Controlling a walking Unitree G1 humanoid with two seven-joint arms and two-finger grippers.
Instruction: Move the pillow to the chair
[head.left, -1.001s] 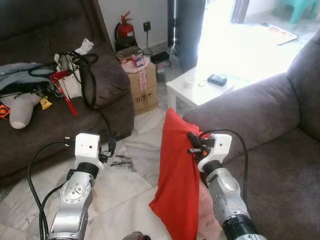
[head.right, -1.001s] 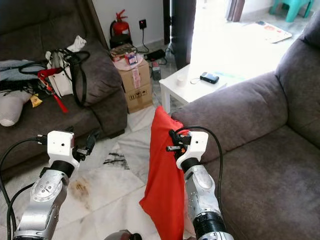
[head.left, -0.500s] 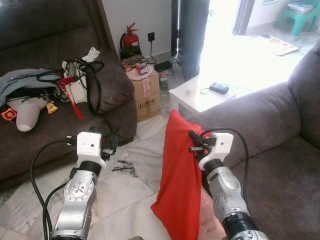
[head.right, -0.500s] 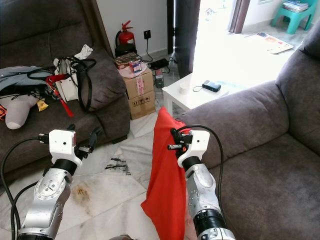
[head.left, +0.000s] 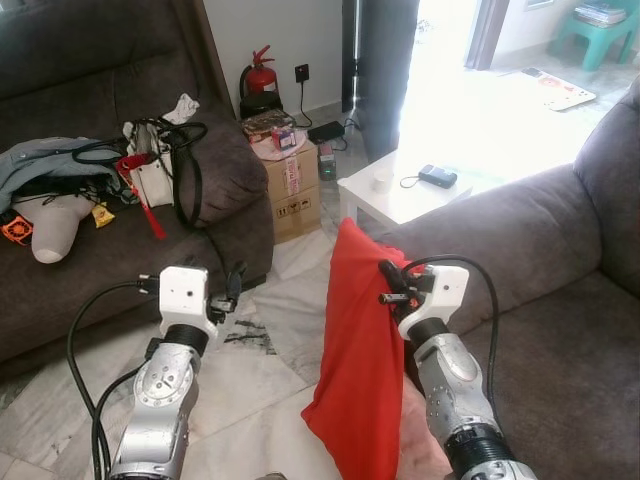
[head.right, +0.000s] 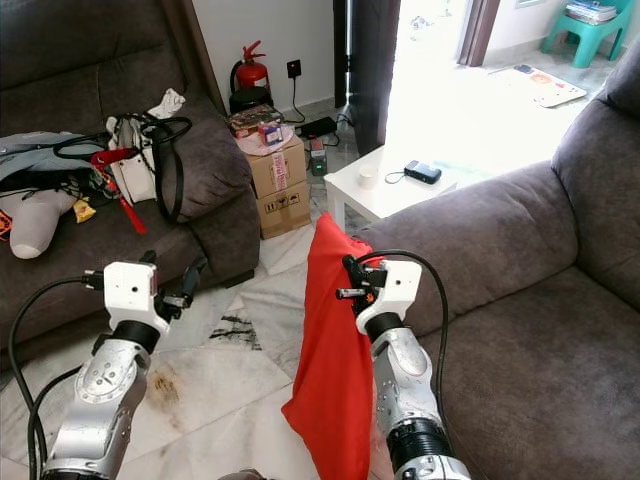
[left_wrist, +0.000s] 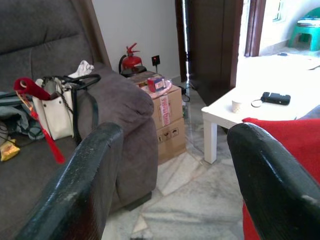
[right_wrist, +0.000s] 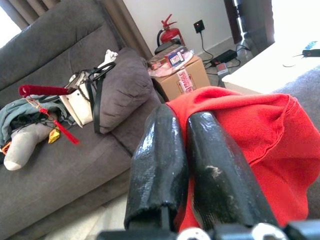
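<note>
The red pillow (head.left: 358, 360) hangs upright in front of me, its top corner pinched by my right gripper (head.left: 386, 284). Both right fingers (right_wrist: 159, 165) are pressed together on the red fabric (right_wrist: 260, 125). The pillow sits over the marble floor, beside the arm of the grey sofa (head.left: 520, 230) on my right. My left gripper (head.left: 229, 291) is raised to the left of the pillow, apart from it, with its fingers (left_wrist: 82, 175) spread wide and nothing between them. A teal chair (head.left: 603, 24) stands far back right in the bright doorway.
A low white table (head.left: 392, 198) with a phone (head.left: 437, 177) and a cup stands ahead. A cardboard box (head.left: 291, 182) and a red fire extinguisher (head.left: 260, 78) are by the wall. The left sofa (head.left: 120, 250) holds a white bag (head.left: 152, 176) and clothes.
The camera has shifted, so the scene sits lower and a little right. The right gripper keeps its hold on the pillow. The left arm has drifted slightly right.
</note>
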